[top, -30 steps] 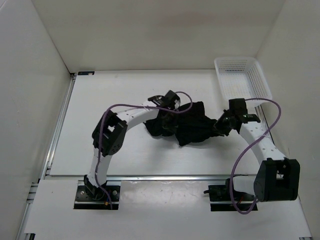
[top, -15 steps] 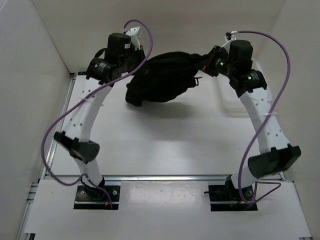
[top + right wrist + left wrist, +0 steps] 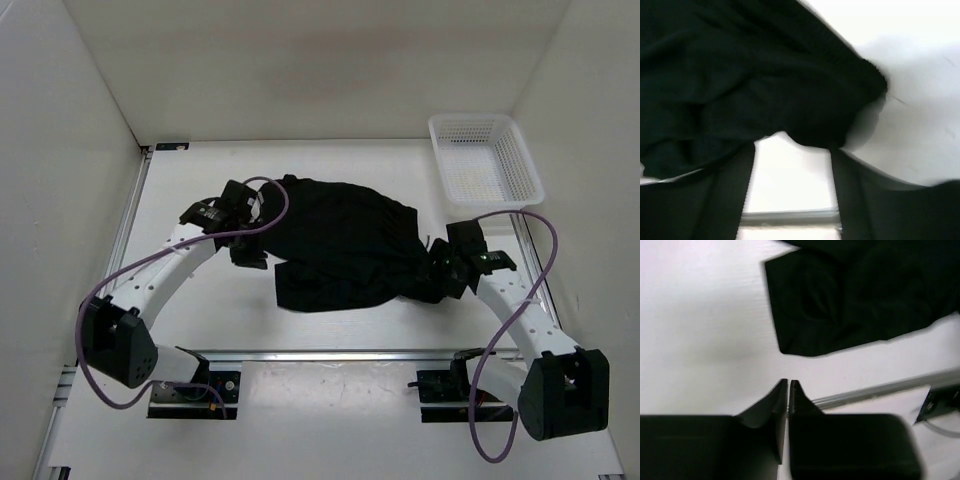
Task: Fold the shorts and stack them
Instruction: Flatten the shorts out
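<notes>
The black shorts [image 3: 345, 245] lie spread out across the middle of the table. In the left wrist view one corner of the shorts [image 3: 860, 295] lies ahead of the fingertips, apart from them. My left gripper [image 3: 250, 257] sits just off their left edge, shut [image 3: 789, 383] with nothing between its fingers. At the shorts' right end my right gripper [image 3: 438, 278] stands open. In the right wrist view the bunched edge of the shorts [image 3: 805, 100] lies right at the tips of the right gripper [image 3: 792, 147], over bare table.
A white mesh basket [image 3: 485, 155] stands at the back right corner. A metal rail [image 3: 330, 353] runs along the table's near edge, also seen as the rail [image 3: 880, 389] in the left wrist view. White walls close in the sides and back.
Half a second ago both arms held the shorts up high at the back. They have now come down, the shorts lie spread on the table, and the right gripper has opened.
</notes>
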